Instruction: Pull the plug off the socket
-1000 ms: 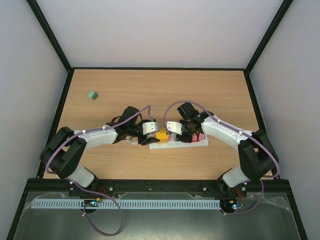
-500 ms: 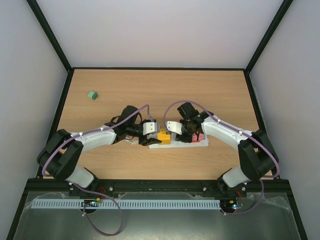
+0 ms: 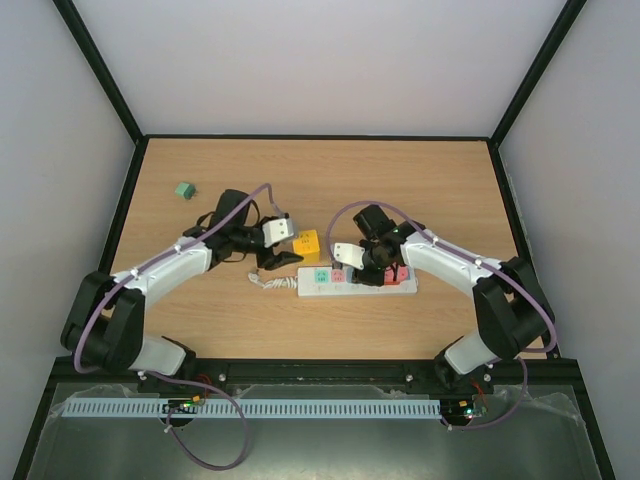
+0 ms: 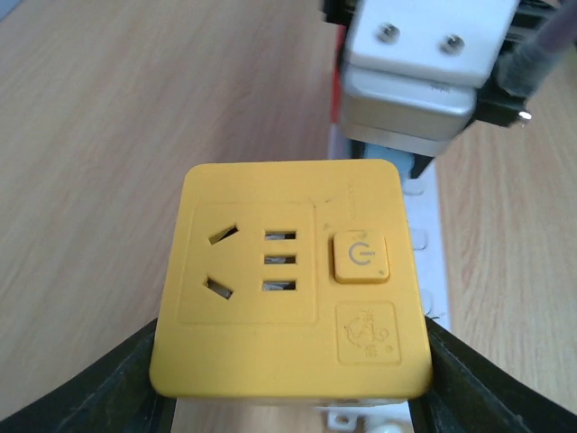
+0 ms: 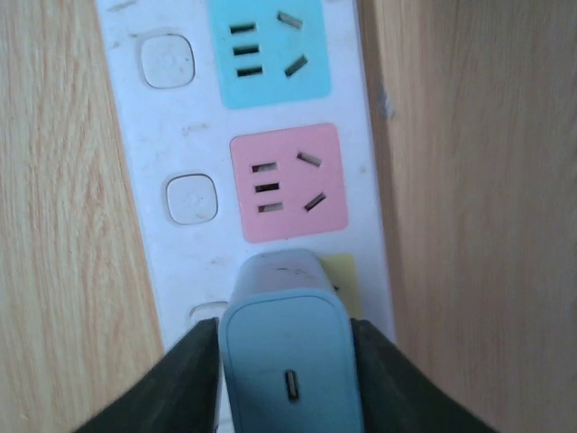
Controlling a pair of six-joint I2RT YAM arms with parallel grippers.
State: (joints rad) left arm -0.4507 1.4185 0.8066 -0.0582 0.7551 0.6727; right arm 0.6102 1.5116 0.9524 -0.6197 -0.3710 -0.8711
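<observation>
Two arms bolted at the near edge of a wooden table (image 3: 420, 190), the left arm (image 3: 165, 270) and right arm (image 3: 455, 265) both reaching inward toward the middle. One power strip (image 3: 375, 290), long and white, flat on the table in front of the right arm, its length running left to right. The right wrist view shows a blue outlet face (image 5: 270, 54), a pink outlet face (image 5: 287, 180) and part of a yellow outlet face (image 5: 341, 275), each with a white button (image 5: 168, 61) beside it. One curled white cord (image 3: 268, 281), at the strip's left end. One blue-grey charger (image 5: 287, 361), standing in the strip next to the pink outlet face. One right gripper (image 5: 284, 334), over the strip, jaws drawn in narrow, its dark fingers (image 5: 194, 379) lying against both sides of the charger. One yellow plug (image 4: 288, 280), a cube with outlet slots and a power button on its face, off the strip and held up just behind its left end. One left gripper (image 4: 293, 361), jaws held wide and clamped on the yellow plug, a black finger (image 4: 99, 397) on each side. One small green block (image 3: 184, 189), at the far left of the table, well apart from the rest.
</observation>
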